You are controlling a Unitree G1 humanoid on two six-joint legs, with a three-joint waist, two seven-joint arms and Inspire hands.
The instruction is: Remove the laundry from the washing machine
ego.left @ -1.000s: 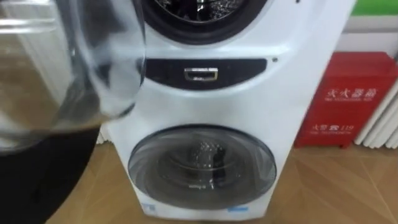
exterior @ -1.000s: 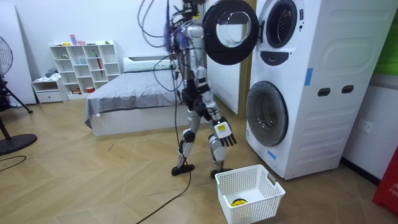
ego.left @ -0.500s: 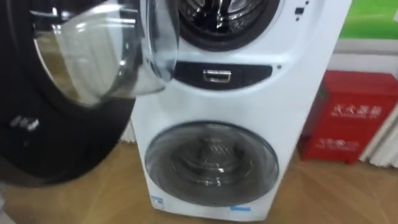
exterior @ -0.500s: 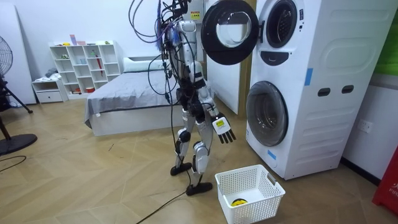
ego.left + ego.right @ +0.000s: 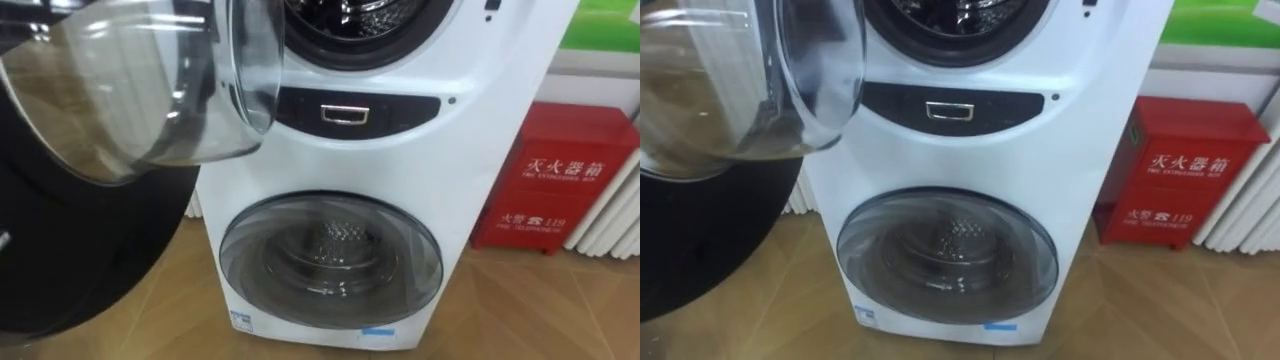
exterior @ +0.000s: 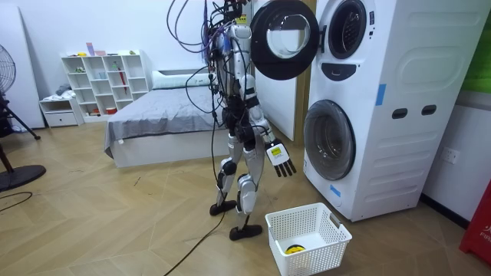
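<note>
Eye views: the washing machine's (image 5: 420,150) upper door (image 5: 150,90) hangs open past its left edge. What its drum (image 5: 355,20) holds cannot be told. The lower door (image 5: 330,262) is closed, and a red cabinet (image 5: 555,175) stands at its right.

Room view: the robot faces the machine, right hand (image 6: 281,159) spread and empty. A white basket (image 6: 326,249) sits near its base.

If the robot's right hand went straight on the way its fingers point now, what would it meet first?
Probably the white plastic lattice basket: the right hand points down and forward toward it, but depth is unclear.
</note>
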